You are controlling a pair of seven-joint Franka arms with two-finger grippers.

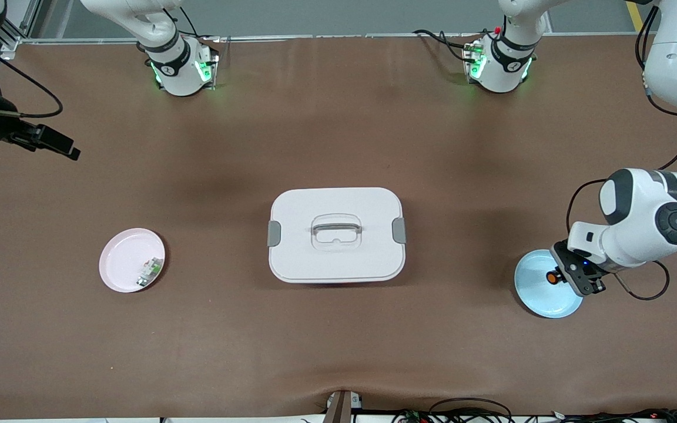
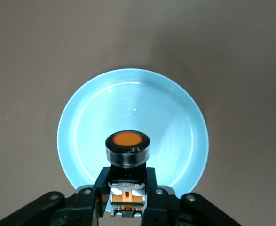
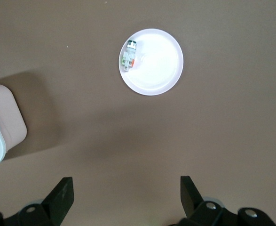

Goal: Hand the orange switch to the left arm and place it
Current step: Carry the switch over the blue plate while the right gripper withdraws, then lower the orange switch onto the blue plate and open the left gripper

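The orange switch (image 1: 552, 277), a small black cylinder with a round orange button end (image 2: 127, 141), sits between the jaws of my left gripper (image 1: 560, 276), which is shut on its body over the light blue plate (image 1: 541, 296). In the left wrist view the left gripper (image 2: 127, 178) clamps the switch's lower part, with the blue plate (image 2: 175, 117) below. The white box (image 1: 336, 235) stands mid-table with its lid on. My right gripper (image 1: 59, 147) hangs open with nothing in it, high over the right arm's end of the table; in its wrist view the right gripper (image 3: 127, 188) is well apart from everything.
A pink plate (image 1: 121, 258) lies toward the right arm's end of the table, holding a small green-and-white component (image 1: 149, 272). The right wrist view shows the pink plate (image 3: 161, 61), the component (image 3: 128, 56) and a corner of the box (image 3: 1, 127). Brown mat covers the table.
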